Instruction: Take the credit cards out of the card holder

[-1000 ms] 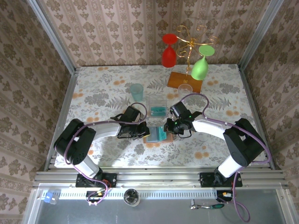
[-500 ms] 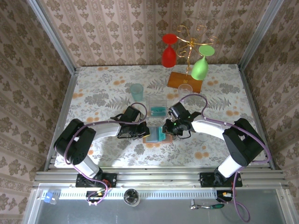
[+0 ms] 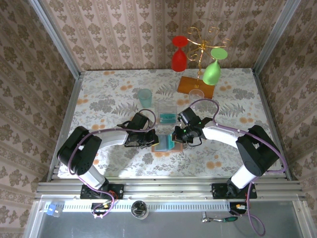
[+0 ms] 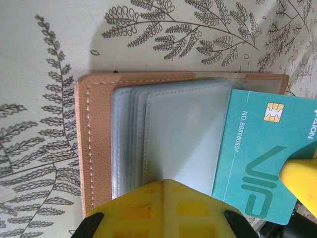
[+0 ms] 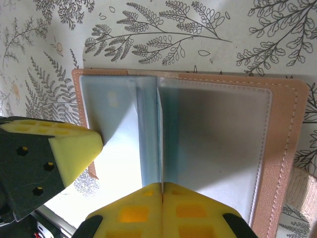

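Observation:
The tan card holder (image 3: 159, 147) lies open on the table between both grippers, its grey-blue pockets (image 4: 183, 134) facing up. My left gripper (image 3: 150, 140) is shut, and its joined yellow tips (image 4: 166, 181) press on a pocket well left of the fold. A teal credit card (image 4: 257, 148) sticks out of the holder's right side. My right gripper (image 3: 177, 138) is shut on that card, which shows edge-on (image 5: 159, 124) running out from between the tips (image 5: 162, 184). The holder's tan border (image 5: 285, 148) lies to the right of them.
A clear tray (image 3: 167, 110) with teal cards in it sits just behind the holder. A teal tumbler (image 3: 144, 97) stands back left. At the back right a glass rack on an orange base (image 3: 195, 85) carries a red glass (image 3: 179, 55) and a green glass (image 3: 212, 70).
My right gripper has closed the last bit onto the teal card and shifted slightly left. The left gripper and the holder have not moved.

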